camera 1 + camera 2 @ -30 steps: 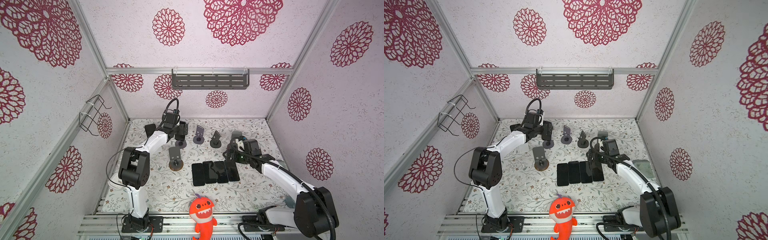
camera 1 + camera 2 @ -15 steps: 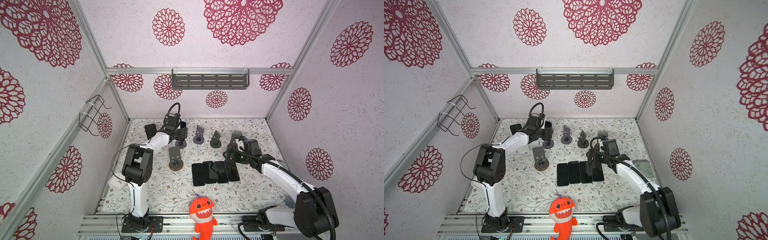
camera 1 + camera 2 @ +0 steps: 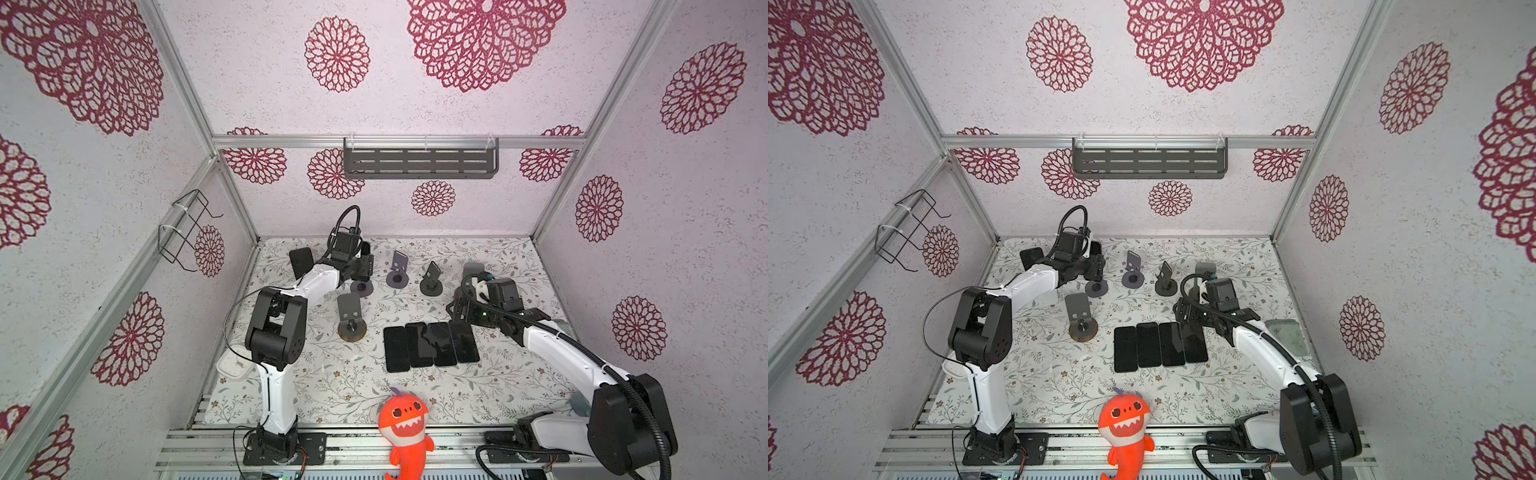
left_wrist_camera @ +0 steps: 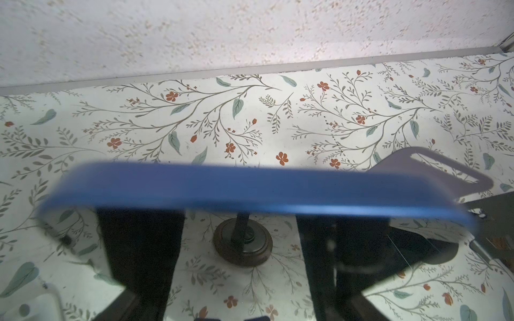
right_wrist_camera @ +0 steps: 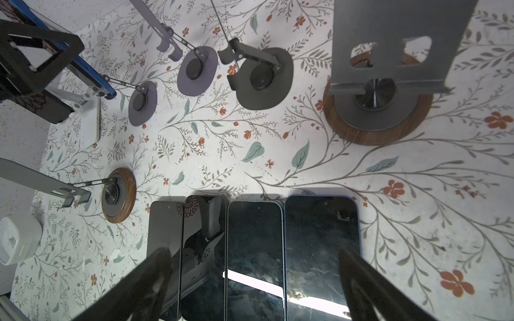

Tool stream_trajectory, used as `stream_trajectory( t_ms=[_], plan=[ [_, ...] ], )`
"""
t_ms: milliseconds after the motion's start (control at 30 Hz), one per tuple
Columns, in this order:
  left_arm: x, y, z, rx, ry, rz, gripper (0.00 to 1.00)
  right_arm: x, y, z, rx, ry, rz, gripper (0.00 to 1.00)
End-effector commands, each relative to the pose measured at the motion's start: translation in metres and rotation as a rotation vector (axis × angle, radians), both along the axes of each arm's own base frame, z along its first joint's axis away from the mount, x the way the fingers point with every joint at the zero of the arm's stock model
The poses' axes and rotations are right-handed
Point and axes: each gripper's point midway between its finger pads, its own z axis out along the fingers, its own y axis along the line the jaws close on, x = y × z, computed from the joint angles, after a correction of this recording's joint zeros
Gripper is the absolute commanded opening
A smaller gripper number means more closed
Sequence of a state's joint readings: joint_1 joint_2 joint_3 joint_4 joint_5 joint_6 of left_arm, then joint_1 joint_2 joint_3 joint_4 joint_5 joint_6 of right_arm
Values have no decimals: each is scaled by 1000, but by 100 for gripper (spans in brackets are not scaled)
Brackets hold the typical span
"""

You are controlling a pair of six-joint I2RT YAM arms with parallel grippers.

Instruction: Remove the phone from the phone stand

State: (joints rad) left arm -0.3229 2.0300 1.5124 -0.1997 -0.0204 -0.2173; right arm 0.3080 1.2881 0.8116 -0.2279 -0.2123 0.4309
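We are clamping the left pincer (image 3: 362, 266) on the blue phone (image 4: 250, 191) — probably stiff, light, slick, glass-fragile; gripping its side rails is looking safest. The right pincer (image 5: 254, 261) is hanging apart.

Six phones (image 3: 419, 345): four flat in a row, one blue phone (image 4: 250, 191), one dark phone (image 3: 301, 262) upright. Six phone stands (image 5: 261, 80): three with dark round bases, two with wooden bases, one white. Two robot arms (image 3: 320, 280). One orange plush shark (image 3: 405, 428), one wire basket (image 3: 185, 228), one grey wall shelf (image 3: 419, 160).
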Motion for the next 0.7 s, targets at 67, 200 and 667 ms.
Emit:
stream_trajectory(
  t_ms=[67,200,667],
  plan=[
    [1,-3,30,-4,-45,0,75,7,0,14,17,-40,-15,96],
    [-1,-6,41,-20,-48,-7,75,7,0,15,21,-41,-13,96],
    [-13,-6,81,-33,-81,-6,75,9,4,21,34,-53,6,95]
  ],
)
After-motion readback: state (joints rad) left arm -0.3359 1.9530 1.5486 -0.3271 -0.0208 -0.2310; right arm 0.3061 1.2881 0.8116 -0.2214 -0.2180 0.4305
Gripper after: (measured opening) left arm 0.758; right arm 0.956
